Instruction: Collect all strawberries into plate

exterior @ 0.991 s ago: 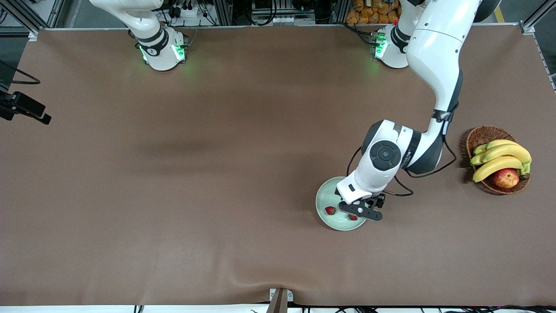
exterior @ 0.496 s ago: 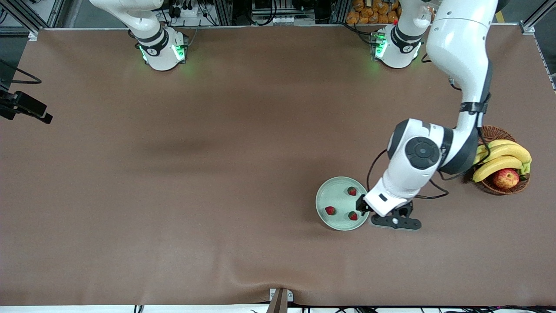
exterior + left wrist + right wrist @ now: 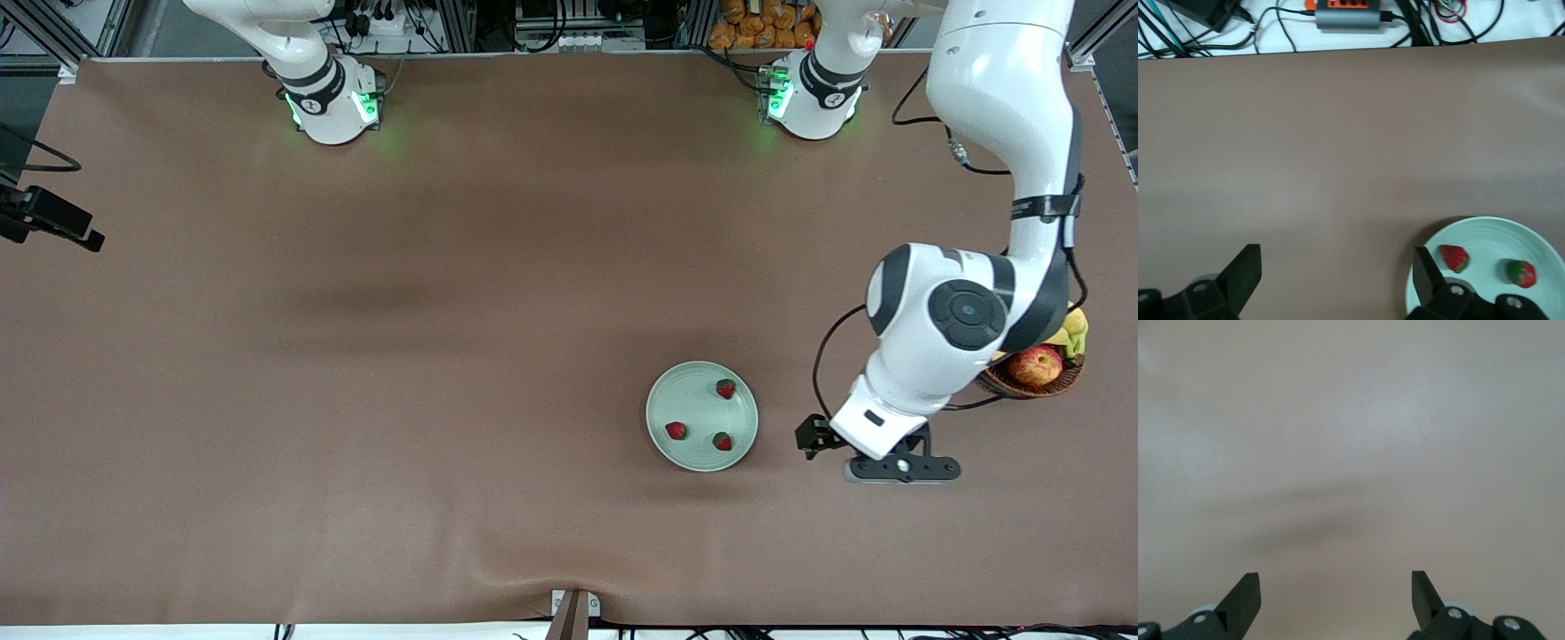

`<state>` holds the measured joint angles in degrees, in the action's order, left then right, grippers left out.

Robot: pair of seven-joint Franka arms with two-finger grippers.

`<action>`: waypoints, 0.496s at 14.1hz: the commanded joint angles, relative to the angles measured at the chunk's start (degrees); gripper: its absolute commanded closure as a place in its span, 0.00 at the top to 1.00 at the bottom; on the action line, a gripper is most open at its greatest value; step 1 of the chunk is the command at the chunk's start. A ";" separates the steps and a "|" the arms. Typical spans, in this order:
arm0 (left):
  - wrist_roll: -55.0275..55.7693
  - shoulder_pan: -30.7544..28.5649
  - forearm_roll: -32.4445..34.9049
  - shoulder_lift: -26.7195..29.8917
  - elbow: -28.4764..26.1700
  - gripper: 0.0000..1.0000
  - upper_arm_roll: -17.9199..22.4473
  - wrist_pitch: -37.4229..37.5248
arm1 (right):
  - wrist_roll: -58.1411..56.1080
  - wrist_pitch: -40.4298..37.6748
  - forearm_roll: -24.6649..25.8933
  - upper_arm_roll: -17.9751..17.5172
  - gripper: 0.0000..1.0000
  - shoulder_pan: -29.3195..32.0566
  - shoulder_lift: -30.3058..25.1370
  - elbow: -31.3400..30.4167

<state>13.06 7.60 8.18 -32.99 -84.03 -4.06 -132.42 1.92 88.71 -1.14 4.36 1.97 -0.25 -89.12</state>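
Observation:
The pale green plate lies on the brown table toward the left arm's end, with three strawberries on it. My left gripper hovers over bare table between the plate and the basket, open and empty. In the left wrist view the left gripper is over cloth, with the plate and two strawberries beside one finger. In the right wrist view my right gripper is open and empty above bare table; that arm waits, and its hand is at the far left edge of the front view.
A brown wicker basket with an apple and bananas stands at the left arm's end, mostly hidden under the left arm. The table edge with cables shows in the left wrist view.
The left arm swung off the plate toward the basket end, uncovering all three strawberries on the plate. Its gripper stayed open. The right arm has not moved.

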 commanded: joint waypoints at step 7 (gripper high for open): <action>-1.63 -12.35 1.66 10.91 -1.40 1.00 -10.88 13.65 | -0.08 -1.96 -0.01 -0.66 1.00 0.49 -0.19 0.35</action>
<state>11.34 -2.81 8.18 -25.42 -84.01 -12.84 -122.72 1.90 88.02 -1.12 4.28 1.96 -0.19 -89.14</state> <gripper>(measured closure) 0.000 0.000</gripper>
